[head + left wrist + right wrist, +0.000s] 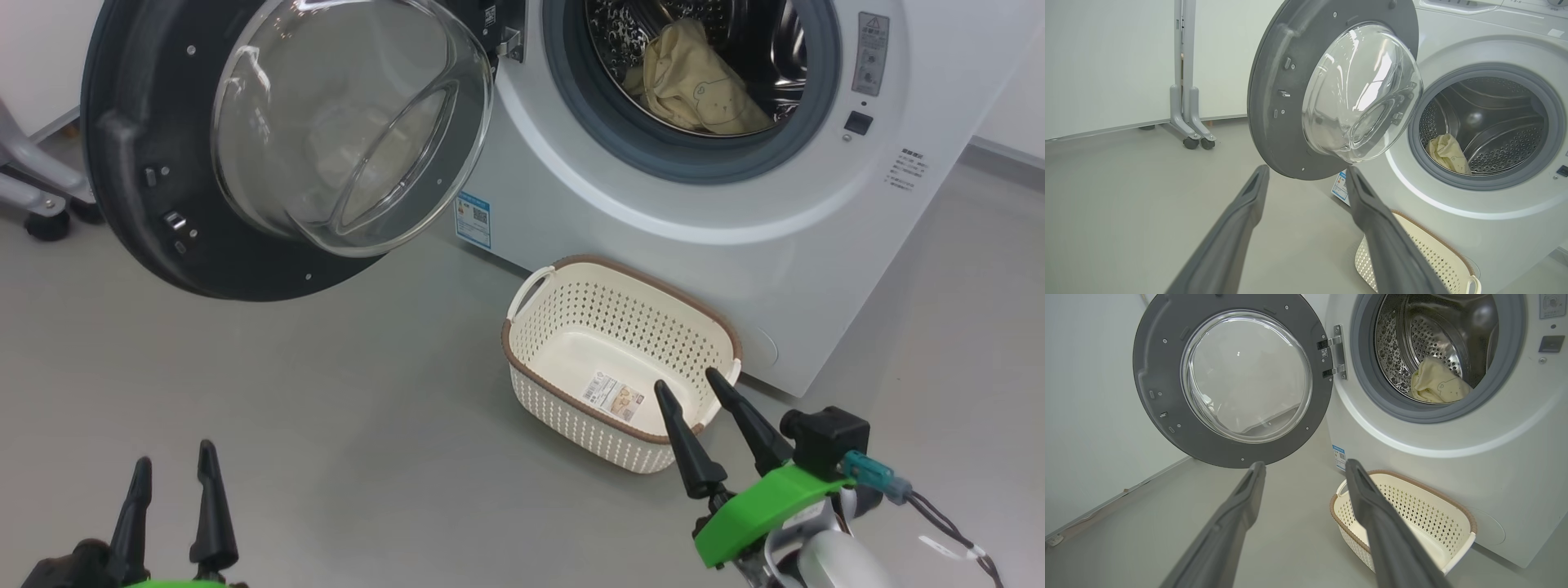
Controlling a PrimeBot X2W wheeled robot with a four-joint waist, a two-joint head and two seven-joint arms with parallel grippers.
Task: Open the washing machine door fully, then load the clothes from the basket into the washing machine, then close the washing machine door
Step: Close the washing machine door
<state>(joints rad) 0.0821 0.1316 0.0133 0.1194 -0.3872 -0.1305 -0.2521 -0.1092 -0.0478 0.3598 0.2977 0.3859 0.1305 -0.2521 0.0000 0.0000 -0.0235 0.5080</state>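
Washing machine door point(163, 204) stood wide open at 10 o'clock; clothes point(694, 82) lay in drum point(775, 49) at 1. Basket point(571, 327) sat on floor point(326, 392) by washing machine point(653, 245), ctr. L hand point(174, 453) at 7 & R hand point(686, 377) at 5, both spread wide, gripping nothing.

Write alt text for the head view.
White washing machine, its door swung wide open, cream-yellow clothes inside the drum. An empty basket sits on the floor before it. Left gripper and right gripper are open, holding nothing.
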